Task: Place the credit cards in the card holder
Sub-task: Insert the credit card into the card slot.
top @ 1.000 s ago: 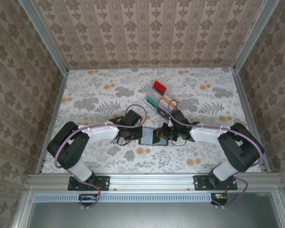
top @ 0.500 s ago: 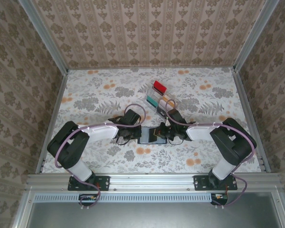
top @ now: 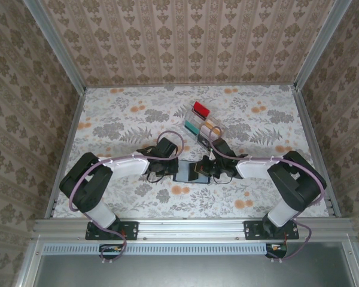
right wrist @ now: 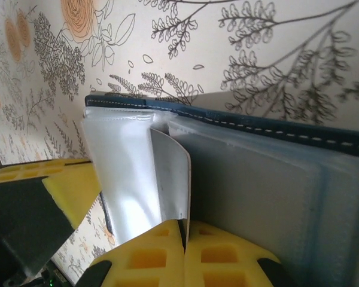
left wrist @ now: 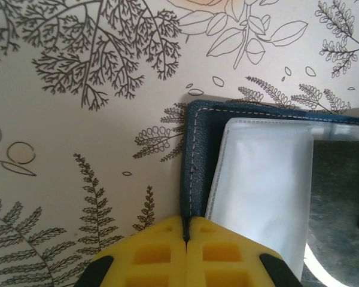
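Note:
The navy card holder (top: pixel 184 173) lies open on the table between both grippers. My left gripper (left wrist: pixel 186 230) is shut on its stitched navy edge (left wrist: pixel 197 149), beside a clear inner sleeve (left wrist: pixel 260 179). My right gripper (right wrist: pixel 184 230) is shut on a white-grey credit card (right wrist: pixel 172 173) standing on edge, its far end between the sleeves of the card holder (right wrist: pixel 257 122). More credit cards, red (top: pixel 201 109), teal (top: pixel 191 126) and tan-orange (top: pixel 210 127), stand in a clear rack behind. In the top view my left gripper (top: pixel 168 170) and right gripper (top: pixel 202 170) nearly meet over the holder.
The clear slotted rack (top: pixel 202 124) stands just behind the right gripper. A yellow finger of the left gripper (right wrist: pixel 66 185) shows close to the left of the held card. Metal frame rails edge the flowered table (top: pixel 119 119).
My right gripper has moved a little left toward the card holder with the card, and its arm has shifted with it. The left arm has stayed put.

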Controlling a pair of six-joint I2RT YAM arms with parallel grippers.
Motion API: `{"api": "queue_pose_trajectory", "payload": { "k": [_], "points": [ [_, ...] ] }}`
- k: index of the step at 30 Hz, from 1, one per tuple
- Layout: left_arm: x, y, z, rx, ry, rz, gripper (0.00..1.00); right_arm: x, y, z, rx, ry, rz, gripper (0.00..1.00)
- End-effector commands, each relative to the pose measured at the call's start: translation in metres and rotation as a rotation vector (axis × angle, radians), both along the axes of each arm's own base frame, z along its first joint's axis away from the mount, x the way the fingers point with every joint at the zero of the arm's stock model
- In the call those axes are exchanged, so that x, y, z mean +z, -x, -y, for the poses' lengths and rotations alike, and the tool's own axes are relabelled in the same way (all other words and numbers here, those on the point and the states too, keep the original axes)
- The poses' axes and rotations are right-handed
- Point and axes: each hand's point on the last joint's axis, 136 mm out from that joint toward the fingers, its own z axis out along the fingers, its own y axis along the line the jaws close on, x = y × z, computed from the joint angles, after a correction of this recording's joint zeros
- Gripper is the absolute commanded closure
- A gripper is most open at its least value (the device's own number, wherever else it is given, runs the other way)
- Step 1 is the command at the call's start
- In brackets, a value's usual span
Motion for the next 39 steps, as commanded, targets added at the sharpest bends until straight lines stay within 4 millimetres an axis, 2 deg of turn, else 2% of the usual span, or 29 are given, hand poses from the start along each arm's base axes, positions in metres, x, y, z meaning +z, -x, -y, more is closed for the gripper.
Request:
{"api": "queue_pose_trajectory", "payload": {
  "k": [1, 8, 14, 16, 20, 24, 25, 28, 32, 39],
  "points": [
    [-0.018, 0.012, -0.014, 0.006, -0.072, -0.060, 1.00, -0.028, 0.017, -0.003, 0.011, 0.001, -0.073, 0.98],
    [-0.016, 0.011, -0.017, 0.022, -0.074, -0.054, 1.00, -0.029, 0.014, -0.005, 0.021, 0.001, -0.048, 0.95],
    [-0.016, 0.011, -0.018, 0.029, -0.074, -0.054, 1.00, -0.024, 0.015, -0.016, 0.070, 0.027, -0.036, 0.88],
    [-0.015, 0.010, -0.019, 0.036, -0.072, -0.050, 1.00, -0.023, 0.014, -0.007, 0.067, 0.099, -0.037, 0.82],
    [-0.016, 0.010, -0.021, 0.045, -0.073, -0.052, 1.00, -0.009, 0.011, 0.011, 0.059, 0.211, 0.002, 0.72],
    [-0.016, 0.009, -0.019, 0.038, -0.060, -0.051, 1.00, -0.005, 0.013, 0.013, 0.087, 0.239, -0.005, 0.68],
    [-0.016, 0.009, -0.018, 0.038, -0.060, -0.054, 1.00, -0.005, 0.013, 0.012, 0.089, 0.240, -0.005, 0.69],
    [-0.016, 0.009, -0.017, 0.034, -0.051, -0.053, 1.00, -0.007, 0.012, 0.006, 0.104, 0.216, -0.003, 0.83],
    [-0.017, 0.010, -0.014, 0.027, -0.036, -0.055, 1.00, -0.009, 0.007, -0.010, 0.135, 0.164, -0.005, 0.91],
    [-0.017, 0.010, -0.012, 0.025, -0.028, -0.056, 1.00, -0.008, 0.002, -0.032, 0.201, 0.127, 0.001, 0.90]
  ]
}}
